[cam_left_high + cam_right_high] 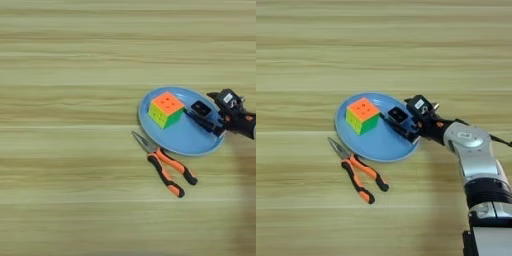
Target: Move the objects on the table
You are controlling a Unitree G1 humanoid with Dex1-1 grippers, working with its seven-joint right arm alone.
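Wooden table (pixel 75 60), right arm (pixel 476 160) reaching over the blue plate (pixel 373 145).
On the plate sit the puzzle cube (pixel 362 115) and small white block (pixel 398 115); the gripper (pixel 406 122) is around the block, grip unclear; pliers (pixel 356 170) lie just beside the plate's near rim.

Smooth blue plate (pixel 373 146), grained wood table (pixel 331 50), silvery metal forearm (pixel 476 160).

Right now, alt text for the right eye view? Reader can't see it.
A silver robot arm reaches in from the lower right, its black gripper over the right side of a round light-blue plate by a small white block with black top. An orange, yellow and green puzzle cube sits on the plate; orange-and-black pliers lie just below on the wooden table.
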